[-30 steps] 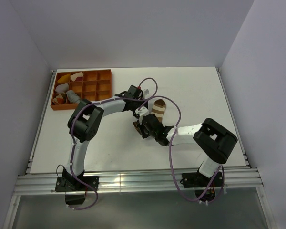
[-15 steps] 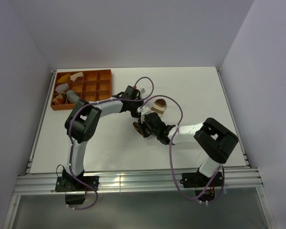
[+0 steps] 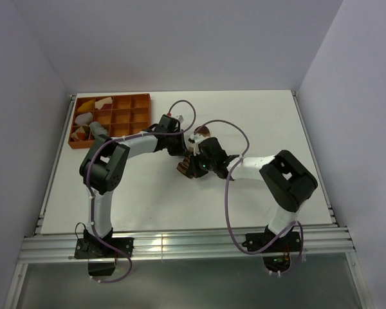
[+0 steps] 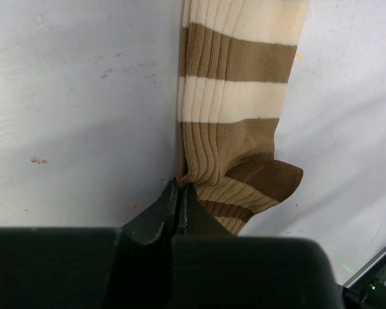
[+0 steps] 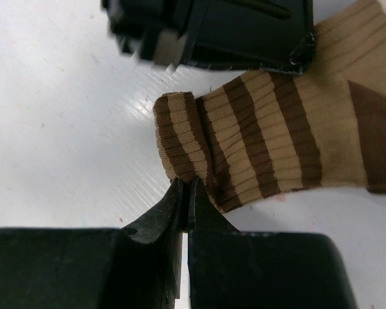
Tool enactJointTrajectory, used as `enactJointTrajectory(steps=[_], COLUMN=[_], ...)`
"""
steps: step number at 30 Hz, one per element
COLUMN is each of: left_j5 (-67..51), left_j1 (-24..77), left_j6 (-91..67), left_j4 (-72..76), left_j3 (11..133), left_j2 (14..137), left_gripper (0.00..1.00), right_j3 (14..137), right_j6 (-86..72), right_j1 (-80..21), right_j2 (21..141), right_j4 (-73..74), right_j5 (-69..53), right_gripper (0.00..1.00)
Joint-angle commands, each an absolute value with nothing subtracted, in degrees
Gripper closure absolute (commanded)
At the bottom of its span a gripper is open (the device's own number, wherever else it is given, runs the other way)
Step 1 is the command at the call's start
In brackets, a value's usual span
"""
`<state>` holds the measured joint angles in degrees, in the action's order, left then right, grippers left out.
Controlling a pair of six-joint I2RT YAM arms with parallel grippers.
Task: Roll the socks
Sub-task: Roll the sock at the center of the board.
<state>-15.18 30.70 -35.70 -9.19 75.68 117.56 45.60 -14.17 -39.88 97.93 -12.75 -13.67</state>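
The left gripper (image 4: 178, 205) has its jaws pressed together, nipping the long edge of the brown striped sock (image 4: 235, 109) near its darker heel patch. The right gripper (image 5: 185, 196) is likewise closed, its tips pinching the sock's end, where the fabric is turned over on itself in a small curl. In the right wrist view the left gripper's dark body sits just beyond that curl, on the far side of the sock, so both tools hold the same sock close to one another.

From above, the sock lies near the middle of the white table (image 3: 264, 122), mostly hidden under the two wrists. Only a dark bunched part shows by the right gripper, and a small bit pokes out on the far side.

Judged from this, the rolling has only begun. One end is folded over about once, while the rest of the sock stretches out flat on the table in the left wrist view. The rest of its length remains to be wound up.

A grey sock (image 3: 98, 128), as far as its small size allows telling, lies in the orange tray (image 3: 141, 98) at the far left with other cloth pieces, already rolled up.
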Motion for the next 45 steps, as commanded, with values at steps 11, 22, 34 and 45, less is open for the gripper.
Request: enactJointTrajectory(steps=[11,22,34,45], left_j5=[-7.03,-7.21,-3.95,-10.11], left_j1=[28.74,28.56,27.95,30.05], left_j6=[-35.33,-35.15,-40.6,-53.43], left_j4=[-6.42,-4.83,-4.14,15.02], left_j3=[70.67,69.96,65.75,44.04], left_j2=[114.44,113.21,101.52,87.36], left_gripper=[1.0,0.93,0.46,0.55], right_j3=[50.45,55.46,57.21,59.68], right_j6=[-19.95,-21.27,-22.76,-23.47], right_j1=[-31.82,-27.43,-26.46,-26.46], right_j2=[107.49,114.96,116.63,119.26], right_j4=[-3.17,2.98,3.25,4.31], right_j5=[-33.47,-40.08,-41.66,-41.92], right_gripper=[1.0,1.0,1.0,1.0])
